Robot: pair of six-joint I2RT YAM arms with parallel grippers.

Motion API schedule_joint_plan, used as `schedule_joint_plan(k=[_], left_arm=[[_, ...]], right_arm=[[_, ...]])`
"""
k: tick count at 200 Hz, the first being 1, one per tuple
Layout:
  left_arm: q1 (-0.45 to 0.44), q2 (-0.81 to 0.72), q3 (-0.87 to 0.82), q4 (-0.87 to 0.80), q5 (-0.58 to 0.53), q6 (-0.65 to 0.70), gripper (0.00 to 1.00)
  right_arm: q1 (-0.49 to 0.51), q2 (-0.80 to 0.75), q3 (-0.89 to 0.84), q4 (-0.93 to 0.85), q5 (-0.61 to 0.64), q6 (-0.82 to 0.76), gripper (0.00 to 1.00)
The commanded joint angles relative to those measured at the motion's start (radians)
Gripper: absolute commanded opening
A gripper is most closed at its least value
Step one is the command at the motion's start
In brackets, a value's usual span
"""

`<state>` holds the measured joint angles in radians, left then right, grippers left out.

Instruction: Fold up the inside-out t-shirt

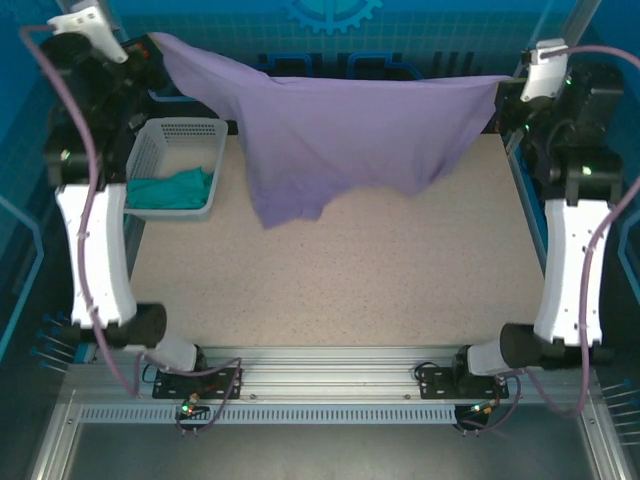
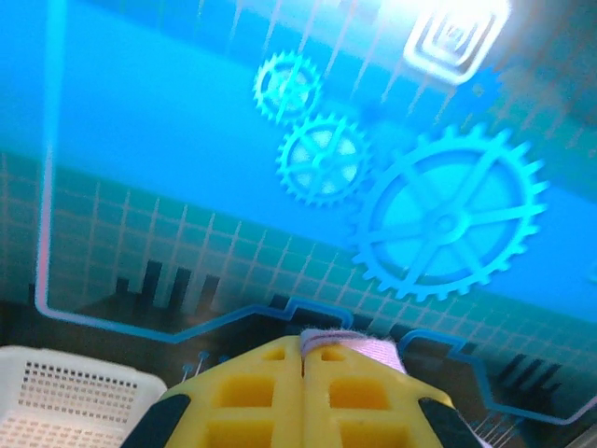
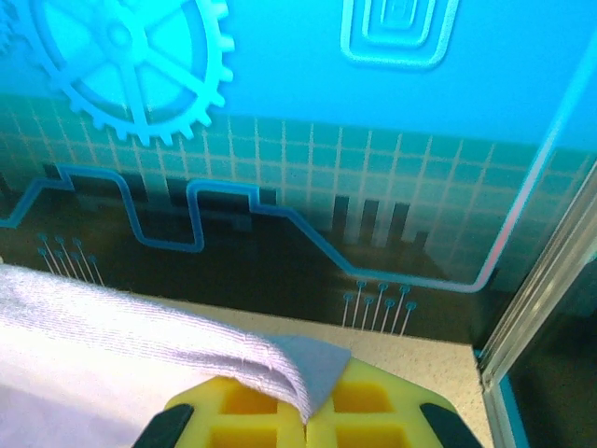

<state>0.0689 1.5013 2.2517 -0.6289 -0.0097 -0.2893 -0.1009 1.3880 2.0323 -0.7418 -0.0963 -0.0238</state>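
Both pincers are clamped on the t-shirt [image 1: 330,130]. Left pincer [image 2: 301,359]: pads pressed together, with only a sliver of lavender cloth poking past the tips and the rest cut off at the wrist view's edge. Right pincer [image 3: 308,411]: pads closed over a folded edge, cloth trailing off to its left. From above, my fingertips are hidden behind wrists and cloth. Shirt hangs stretched between the pincers, plain lavender, in an uneven drape. Lowest flap sits nearer the left one; can't tell if it touches the table [image 1: 350,290].
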Motion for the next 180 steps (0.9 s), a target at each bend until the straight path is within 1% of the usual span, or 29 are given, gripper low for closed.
schedule_joint_plan(k=[1,15,39,55,74,97,118,137,159,180], left_arm=[[0.0,-0.183,-0.092,0.157,-0.013,-0.01,0.0],[0.0,-0.271,-0.122,0.172,-0.013,-0.007,0.0],[0.0,-0.376,-0.104,0.18,-0.003,-0.007,0.0],[0.0,-0.404,-0.052,0.174,0.002,-0.004,0.0],[0.0,-0.4,0.021,0.164,0.001,0.002,0.0],[0.001,-0.345,0.096,0.161,-0.007,0.017,0.0],[0.0,-0.244,0.163,0.147,0.01,0.013,0.0],[-0.001,-0.143,0.172,0.148,0.029,0.002,0.0],[-0.005,-0.025,0.137,0.173,0.037,0.0,0.0],[-0.015,0.072,0.017,0.276,0.031,-0.006,0.0]], right_arm=[[-0.025,-0.146,-0.039,0.039,0.016,-0.015,0.0],[-0.025,-0.224,-0.058,0.039,0.032,-0.022,0.0],[-0.025,-0.341,-0.052,0.03,0.078,-0.04,0.0],[-0.026,-0.389,-0.015,0.017,0.11,-0.062,0.0],[-0.025,-0.409,0.044,0.0,0.142,-0.089,0.0],[-0.026,-0.391,0.101,-0.015,0.154,-0.114,0.0],[-0.026,-0.353,0.116,-0.019,0.155,-0.131,0.0],[-0.026,-0.309,0.097,-0.001,0.161,-0.156,0.0],[-0.027,-0.259,0.006,0.072,0.149,-0.177,0.0],[-0.026,-0.209,-0.138,0.197,0.093,-0.17,0.0]])
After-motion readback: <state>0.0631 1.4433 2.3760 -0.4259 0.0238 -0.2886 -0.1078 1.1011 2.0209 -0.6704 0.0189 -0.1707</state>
